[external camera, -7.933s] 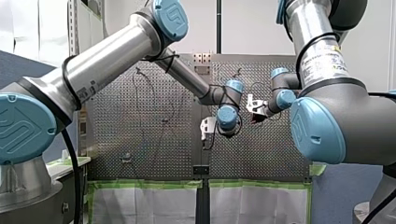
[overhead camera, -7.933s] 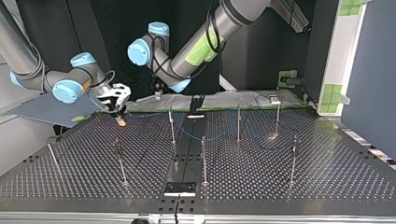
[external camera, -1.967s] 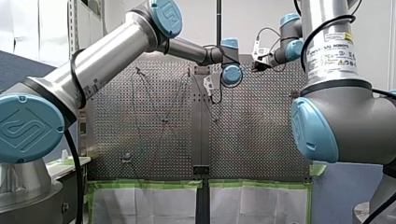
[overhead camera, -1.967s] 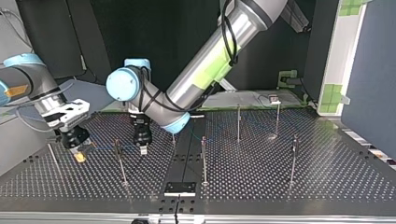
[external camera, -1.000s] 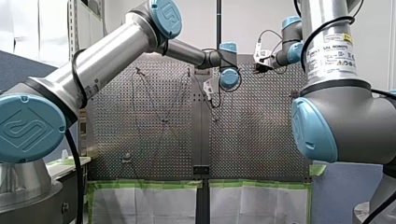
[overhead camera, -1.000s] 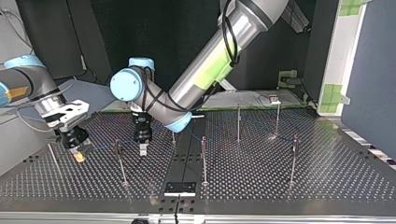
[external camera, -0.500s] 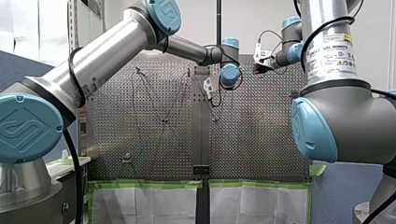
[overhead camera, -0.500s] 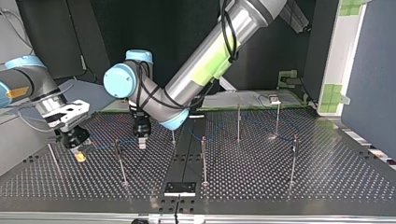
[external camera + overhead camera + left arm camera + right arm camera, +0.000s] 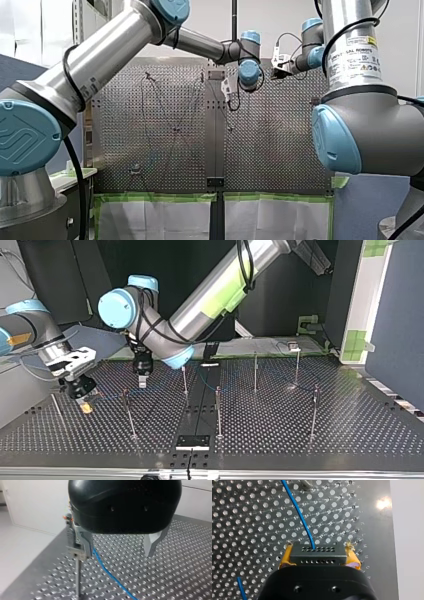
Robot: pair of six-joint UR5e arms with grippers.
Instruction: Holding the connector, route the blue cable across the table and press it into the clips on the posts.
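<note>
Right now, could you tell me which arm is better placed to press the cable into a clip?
Probably my left. My left gripper hangs open beside a post, the cable running past its fingers. My right gripper is shut on the connector, so it is occupied.

Right wrist view: my right hand (image 9: 319, 549) covers the near end of the connector (image 9: 317, 556), so only its far face shows. The blue cable (image 9: 299, 512) runs out of frame ahead of the hand. A second short stretch beside the hand is also cut off, and the link between the two is not visible.

Left wrist view: the housing of my left hand (image 9: 119, 552) hides the finger roots. The post (image 9: 78, 577) is blurred. Its clip (image 9: 75, 553) sits partly behind one finger (image 9: 85, 540), so whether the cable is seated cannot be told.

Front view: the cable is too thin to trace over the tabletop (image 9: 280, 150).
</note>
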